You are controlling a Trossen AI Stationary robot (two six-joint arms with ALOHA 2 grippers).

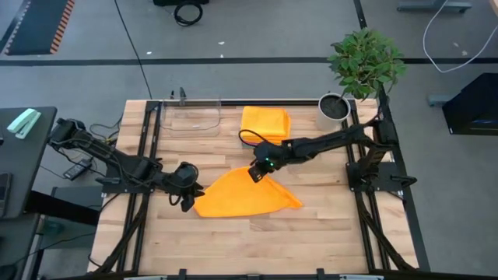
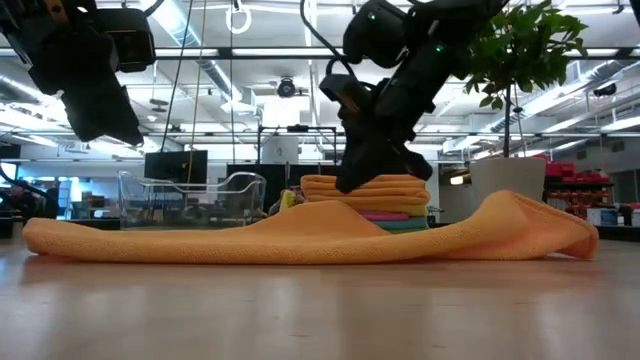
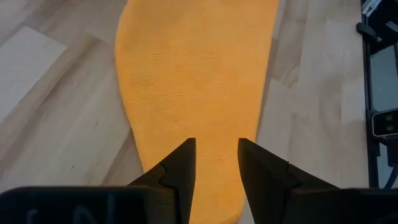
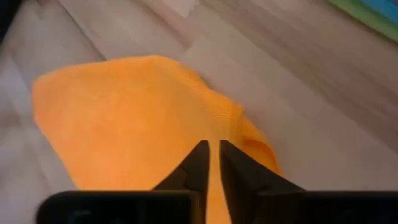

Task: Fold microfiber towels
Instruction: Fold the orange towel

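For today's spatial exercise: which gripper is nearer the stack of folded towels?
Right. The right gripper sits just in front of the stack of folded towels, above the spread orange towel; the left gripper is farther, at that towel's opposite tip.

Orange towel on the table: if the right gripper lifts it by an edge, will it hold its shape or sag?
Probably sag. The orange towel already drapes in soft humps under the right gripper, so it looks limp. It seems light: thin cloth lying flat. The fuzzy weave likely grips the wood, so it may drag rather than slide. The left gripper hangs open over its other end.
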